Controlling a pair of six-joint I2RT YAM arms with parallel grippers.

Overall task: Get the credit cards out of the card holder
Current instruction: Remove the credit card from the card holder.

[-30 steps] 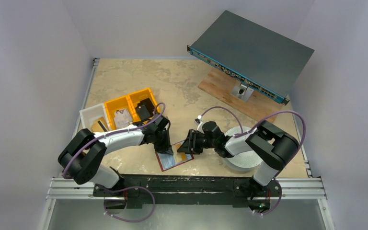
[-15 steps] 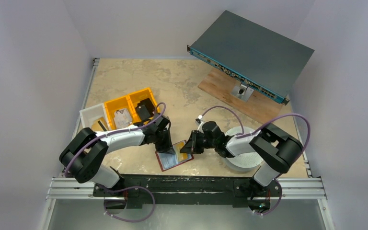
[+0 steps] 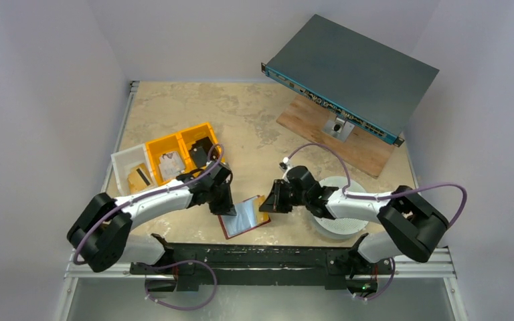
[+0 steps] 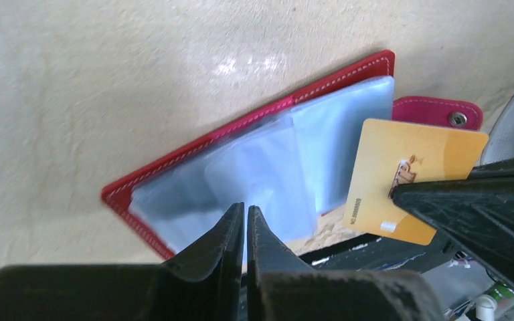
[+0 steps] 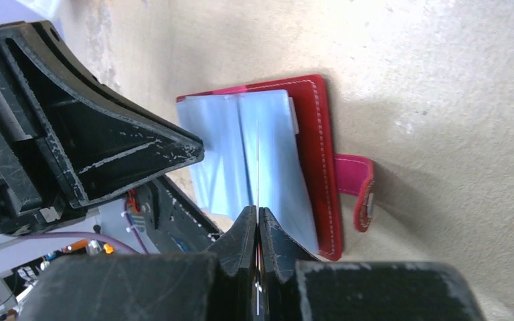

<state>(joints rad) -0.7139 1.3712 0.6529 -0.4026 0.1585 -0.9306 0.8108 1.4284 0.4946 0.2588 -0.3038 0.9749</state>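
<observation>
Steadiness counts: my right gripper clamps the yellow card, right of frame; my closed left gripper hovers over the card holder mid-frame. Draw out flat.

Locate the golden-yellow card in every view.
Top external: golden-yellow card low centre, at the card holder's right edge.
Left wrist: card right of centre, pinched by the right end effector.
Right wrist: edge-on thin line between its fingers.
Shared landmark: the red card holder.
</observation>
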